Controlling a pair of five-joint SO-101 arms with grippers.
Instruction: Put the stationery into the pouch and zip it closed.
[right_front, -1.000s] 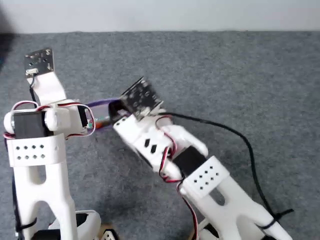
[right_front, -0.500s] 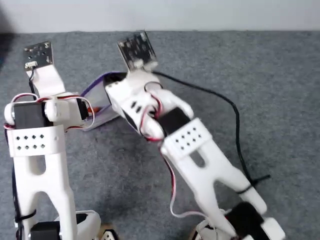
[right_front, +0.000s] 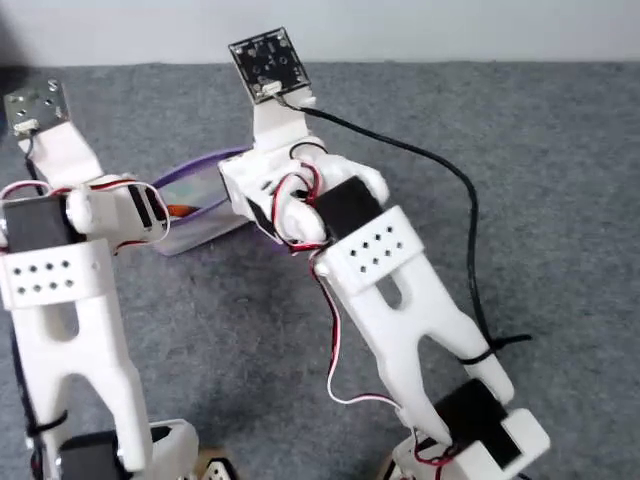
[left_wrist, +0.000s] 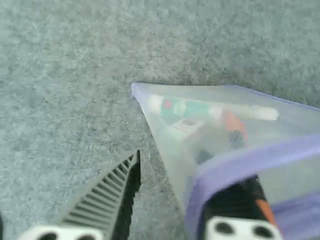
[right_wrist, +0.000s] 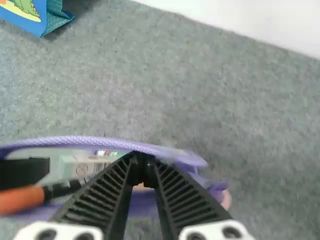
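The stationery (left_wrist: 210, 109) already lay inside the pouch (left_wrist: 165, 115), which was held up above the grey, felt-like table (right_front: 520, 140) between the arms. By my reckoning only the zipping was left, though how far the zip had run I couldn't tell. The right gripper (right_wrist: 139, 167) was pinched on the purple fabric zip band (right_wrist: 75, 141), and the left gripper (left_wrist: 192, 175) was half open at the flat, cloudy-clear plastic wall.
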